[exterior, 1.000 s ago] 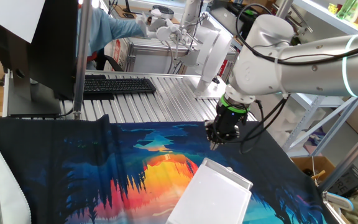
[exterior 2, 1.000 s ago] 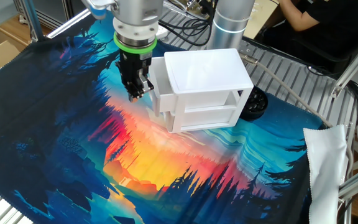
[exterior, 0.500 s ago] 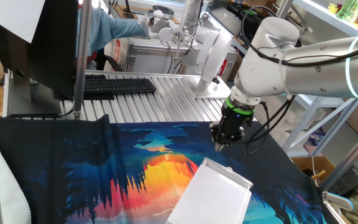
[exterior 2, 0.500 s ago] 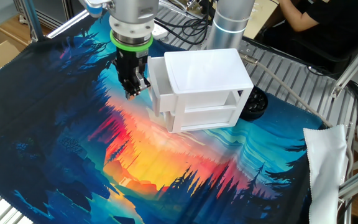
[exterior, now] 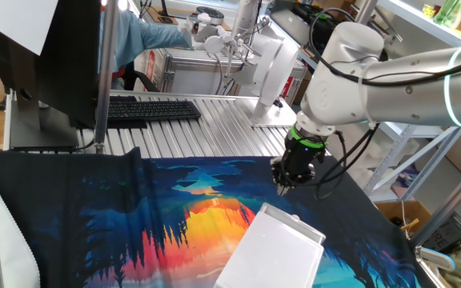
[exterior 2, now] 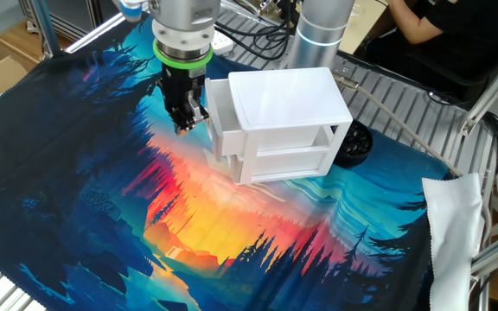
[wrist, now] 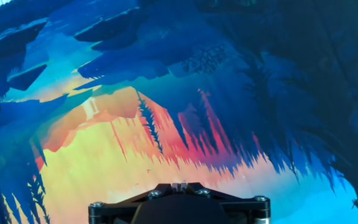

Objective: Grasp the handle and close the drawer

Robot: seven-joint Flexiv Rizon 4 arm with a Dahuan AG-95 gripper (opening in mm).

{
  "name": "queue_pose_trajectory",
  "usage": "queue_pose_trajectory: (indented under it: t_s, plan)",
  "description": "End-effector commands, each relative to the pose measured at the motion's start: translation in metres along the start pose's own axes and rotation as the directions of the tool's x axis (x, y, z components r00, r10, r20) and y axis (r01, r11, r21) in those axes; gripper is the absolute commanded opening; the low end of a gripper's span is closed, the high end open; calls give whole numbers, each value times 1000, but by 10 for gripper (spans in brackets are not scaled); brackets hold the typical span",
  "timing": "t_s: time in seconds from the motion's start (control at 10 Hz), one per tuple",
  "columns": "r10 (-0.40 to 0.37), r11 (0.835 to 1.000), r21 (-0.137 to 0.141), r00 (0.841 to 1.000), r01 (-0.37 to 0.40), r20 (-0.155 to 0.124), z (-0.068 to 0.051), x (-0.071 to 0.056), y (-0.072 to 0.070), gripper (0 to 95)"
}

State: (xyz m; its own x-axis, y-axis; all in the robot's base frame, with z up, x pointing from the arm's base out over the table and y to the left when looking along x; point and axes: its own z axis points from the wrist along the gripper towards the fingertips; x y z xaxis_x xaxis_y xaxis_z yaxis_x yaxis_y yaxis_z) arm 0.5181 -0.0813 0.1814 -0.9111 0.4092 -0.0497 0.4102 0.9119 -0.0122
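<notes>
The white plastic drawer box (exterior 2: 279,125) sits on the sunset-print cloth (exterior 2: 145,216) that covers the desk, and the drawer (exterior 2: 223,125) stands pulled partway out of the box's end face, on the side toward the gripper (exterior 2: 184,125). The gripper hangs just beside that drawer front, fingers pointing down at the cloth, not touching it as far as I can tell. The fingers are pressed together. It holds nothing.

The handle is small and white against the drawer front, but can be picked out. Judging by its look, the drawer is thin, light, stiff plastic with a smooth face, and the whole box may slide on the cloth under a push. The hold belongs on the handle at the middle of the drawer front, pinched squarely, since so small a nub could slip free.
</notes>
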Motion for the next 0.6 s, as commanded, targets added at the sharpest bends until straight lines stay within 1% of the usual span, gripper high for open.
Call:
queue_pose_trajectory:
  t_s: [0.1, 0.5, 0.6]
  plan:
    - [31, 1000, 1, 1000, -31, 4, 0, 0, 0, 0]
    - [42, 999, -2, 999, -42, 2, 0, 0, 1, 0]
    - [59, 998, -7, 998, -59, 1, 0, 0, 1, 0]
